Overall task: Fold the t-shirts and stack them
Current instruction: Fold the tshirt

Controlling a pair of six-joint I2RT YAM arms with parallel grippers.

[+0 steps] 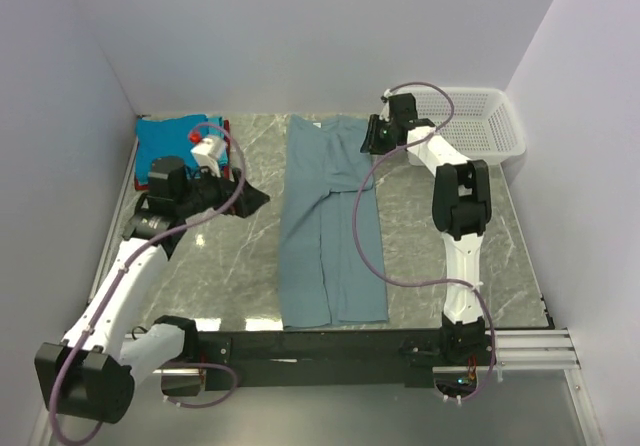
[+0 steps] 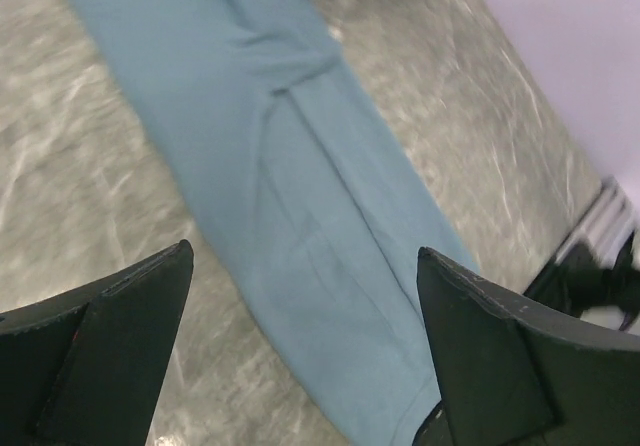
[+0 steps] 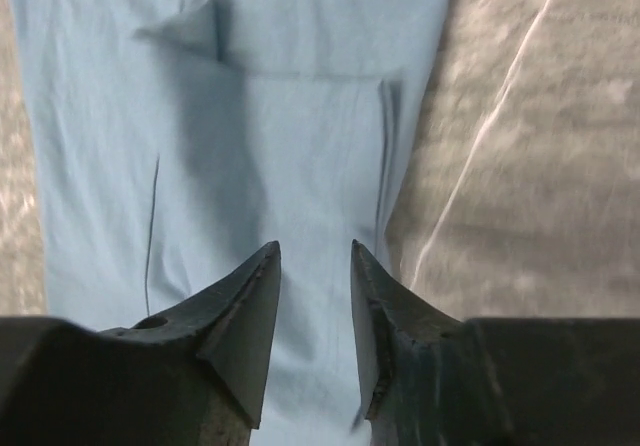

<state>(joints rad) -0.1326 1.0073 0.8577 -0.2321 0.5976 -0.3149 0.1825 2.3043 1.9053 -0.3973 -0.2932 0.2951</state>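
A large dusty grey-blue t-shirt (image 1: 325, 226) is laid down the middle of the marble-patterned worktop (image 1: 420, 246), folded lengthwise into a long narrow strip that runs from the far edge almost to the near edge. Its side panels are turned in over the middle, and an overlapping seam can be seen along its length in the left wrist view (image 2: 300, 196). A folded stack (image 1: 175, 146) is placed in the far left corner, with a bright blue tee on top and a red tee (image 1: 224, 129) showing at its right side. A white mesh basket (image 1: 500, 131) is set in the far right corner, well apart from the shirt. The left gripper (image 1: 250, 196) is held over bare worktop between the stack and the strip's left edge; its jaws are spread wide (image 2: 305, 254) and nothing is held between them. The right gripper (image 1: 370, 136) is positioned at the strip's right edge near the far end. In its own wrist view the jaws (image 3: 314, 249) are parted only narrowly, the grey-blue cloth (image 3: 250, 116) is seen lying flat beneath them, and nothing is seen pinched between the tips.
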